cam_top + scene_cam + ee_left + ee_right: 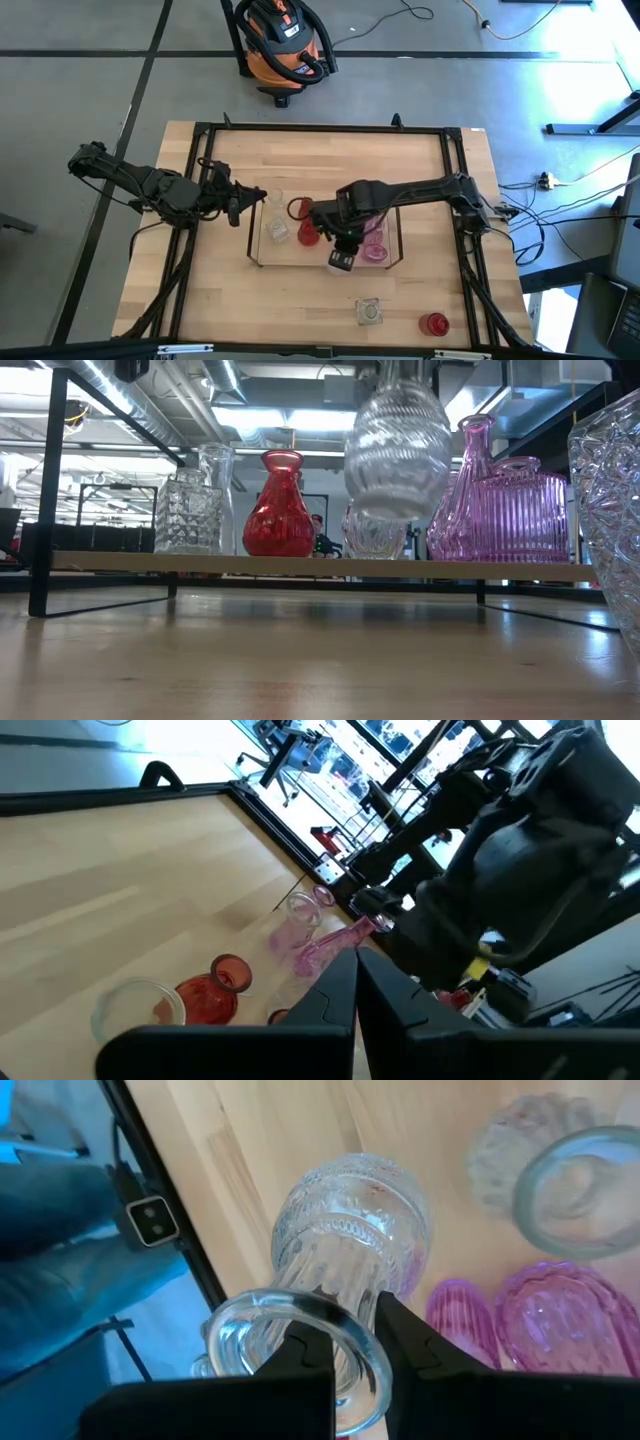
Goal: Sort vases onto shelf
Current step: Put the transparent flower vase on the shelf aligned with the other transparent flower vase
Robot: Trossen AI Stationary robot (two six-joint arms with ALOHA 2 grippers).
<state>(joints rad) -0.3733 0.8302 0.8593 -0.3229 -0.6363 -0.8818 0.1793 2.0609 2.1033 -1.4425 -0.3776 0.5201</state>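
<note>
**Wooden bench, black frame, workshop floor beyond: one clear vase in hand**

Item held: clear ribbed vase (345, 1240), my right gripper (355, 1342) with its jaws narrow, clamped on the rim at the neck; in the low view it hangs above the shelf (300, 566), not touching it.

On the shelf: a clear cut-glass jar (187, 515), a red vase (278, 508), a pink bottle (470, 490) and a pink ribbed jar (525, 510) beside it.

Off the shelf, on the bench (210, 290) near its front edge: a clear jar (369, 312) and a red jar (433, 323).

My left gripper (252, 197) waits just left of the shelf, jaws closed, empty.
</note>
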